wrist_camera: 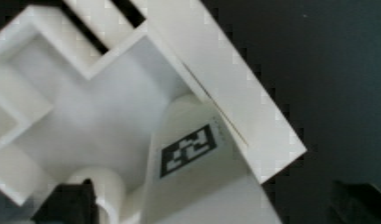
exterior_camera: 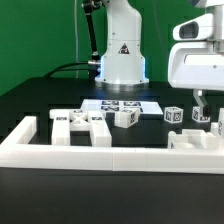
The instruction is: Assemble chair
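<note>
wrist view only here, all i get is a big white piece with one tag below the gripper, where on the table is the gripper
observer: the gripper hangs at the exterior view's right, just above a cluster of small tagged chair pieces.
operator: anything on the other side
observer: a larger tagged chair piece lies at the exterior view's left, behind the white border frame.
operator: and the middle
observer: the marker board lies in front of the robot base, with one small tagged block near its front edge.
</note>
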Robot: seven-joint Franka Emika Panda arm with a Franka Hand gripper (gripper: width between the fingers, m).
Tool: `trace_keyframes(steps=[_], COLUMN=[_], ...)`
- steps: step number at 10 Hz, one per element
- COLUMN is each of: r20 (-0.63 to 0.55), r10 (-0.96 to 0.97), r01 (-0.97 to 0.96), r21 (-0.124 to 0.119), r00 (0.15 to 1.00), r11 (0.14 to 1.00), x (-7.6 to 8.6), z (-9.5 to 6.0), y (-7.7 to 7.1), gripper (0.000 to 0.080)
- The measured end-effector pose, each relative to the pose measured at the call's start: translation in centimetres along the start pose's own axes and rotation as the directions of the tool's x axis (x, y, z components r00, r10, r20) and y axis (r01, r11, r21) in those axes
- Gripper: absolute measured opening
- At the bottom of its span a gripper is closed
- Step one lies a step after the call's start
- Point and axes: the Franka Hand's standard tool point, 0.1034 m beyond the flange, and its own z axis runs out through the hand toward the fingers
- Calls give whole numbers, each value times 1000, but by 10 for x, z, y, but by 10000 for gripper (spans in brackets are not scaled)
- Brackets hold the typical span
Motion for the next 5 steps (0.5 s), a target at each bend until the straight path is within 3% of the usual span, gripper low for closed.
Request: trace_keyframes(steps=[2,5], r20=[-7,-9], r10=[-223,-402], r01=[223,402], r21=[1,-8], r00=[975,915], r11=[975,915], x=[6,6], z=[-2,-2], y=[3,1], gripper=[649,649])
